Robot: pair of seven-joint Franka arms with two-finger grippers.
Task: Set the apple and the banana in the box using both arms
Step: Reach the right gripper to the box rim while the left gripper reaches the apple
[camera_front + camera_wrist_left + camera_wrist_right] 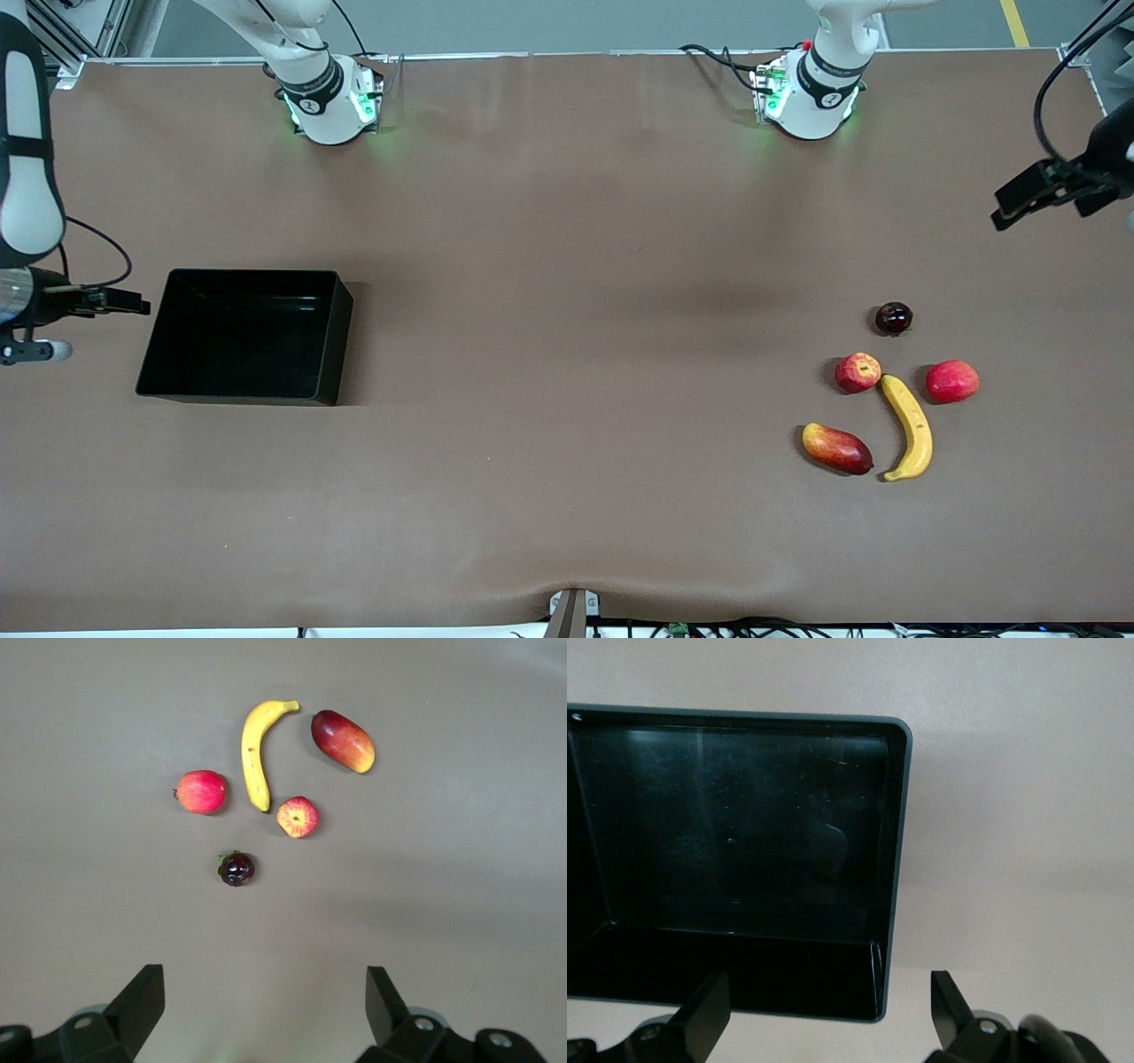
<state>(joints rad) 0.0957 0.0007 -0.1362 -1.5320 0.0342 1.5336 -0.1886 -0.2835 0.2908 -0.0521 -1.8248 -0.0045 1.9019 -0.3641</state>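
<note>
Both grippers are empty right now, so honestly nothing's been done yet. The left gripper (pixel 264 1005) hangs in the air at the left arm's end of the table, fingers spread wide, looking down at the fruit from above the table past the cherry-looking thing. The right gripper (pixel 828 1010) is at the other end, just beside the box (pixel 330 337), fingers spread wide too, nothing between them.

Fruit cluster sits toward the left arm's end, well apart from the box. The apple (pixel 858 372) is touching or nearly touching one dark tip of the banana (pixel 910 427) — can't quite tell which. The banana curves from there toward the front camera. On its other flank there's a smooth red fruit (pixel 952 381), near but apart. A mango (pixel 836 447) lies beside the banana's lower half, not touching. A small dark fruit (pixel 893 318) sits farther from the camera than the apple.

The box looks empty in both the front and right wrist views — just glossy black floor.

So progress is basically zero: both pickups and both drops are left. My guess is the left arm grabs first since it's the one over the fruit, and the tight apple–banana spot could be fiddly.
</note>
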